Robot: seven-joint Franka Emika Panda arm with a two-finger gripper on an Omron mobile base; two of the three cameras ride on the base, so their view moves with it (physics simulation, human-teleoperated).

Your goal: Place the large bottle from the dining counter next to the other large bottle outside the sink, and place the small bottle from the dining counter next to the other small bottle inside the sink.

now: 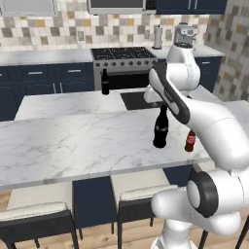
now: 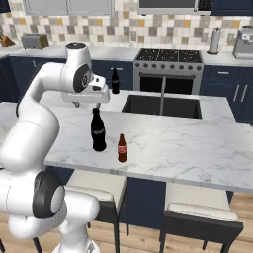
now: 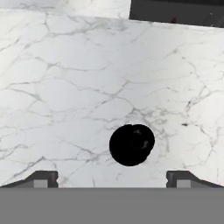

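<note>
1. Left base view: you look forward and down from behind the arm's left, across the dining counter (image 1: 73, 141) toward the sink (image 1: 136, 99).
2. Right base view: the same counter and sink (seen from the arm's right).
3. Hand view: you look straight down, close above the large bottle (image 3: 131, 145).

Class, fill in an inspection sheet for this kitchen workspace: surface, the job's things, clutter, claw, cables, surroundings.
Surface: long white marble dining counter, grey veins, navy base.
Job's things: tall near-black glossy bottle and short brown red-labelled bottle stand upright, apart, on it; a second tall near-black bottle stands on the far counter beside the black recessed sink.
Clutter: nothing seen.
Claw: claw open, above the tall bottle's top, holding nothing.
Cables: nothing seen.
Surroundings: steel stove, toaster, padded stools.
</note>
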